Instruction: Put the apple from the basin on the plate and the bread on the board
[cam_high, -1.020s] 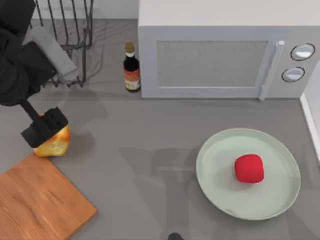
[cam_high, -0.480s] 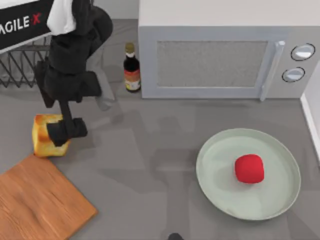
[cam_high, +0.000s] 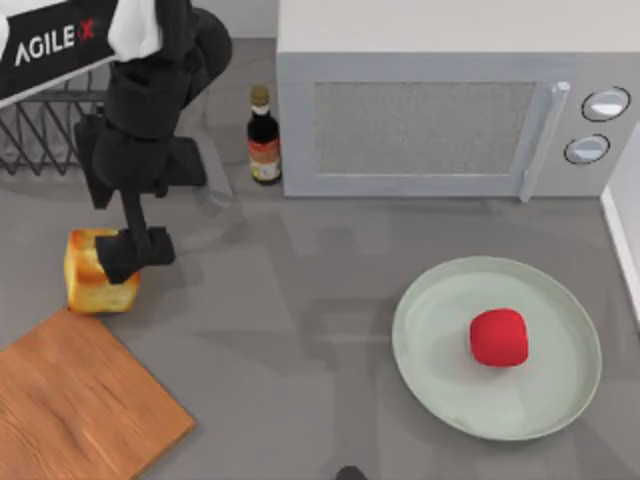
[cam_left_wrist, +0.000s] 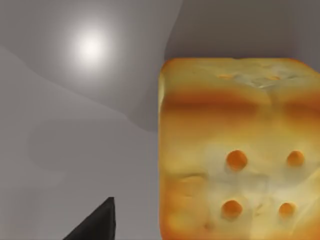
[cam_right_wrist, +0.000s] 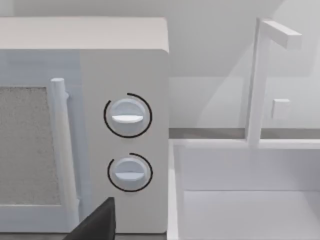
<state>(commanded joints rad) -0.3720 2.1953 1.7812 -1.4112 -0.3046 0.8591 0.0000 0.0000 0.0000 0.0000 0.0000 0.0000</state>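
At the desk's left edge the board (cam_high: 80, 405) lies cut off by the near-left corner. Just behind it, off the board, the bread (cam_high: 92, 290) sits on the desk, its right part hidden by the left gripper (cam_high: 135, 255); whether the jaws clasp it I cannot tell. Toward the right edge, the apple (cam_high: 499, 337) rests on the plate (cam_high: 440, 300). The right gripper (cam_right_wrist: 97, 225) is mostly cut off.

Place: rendered kitchen counter
Standing at back: boxy white microwave (cam_high: 450, 100) with two round dials
Sitting beside it: dark glass sauce bottle (cam_high: 264, 137)
Adjoining at right: white sink basin (cam_right_wrist: 245, 195) with tall white faucet (cam_right_wrist: 262, 75)
Lying on grey counter: orange-brown wooden cutting board (cam_high: 70, 410)
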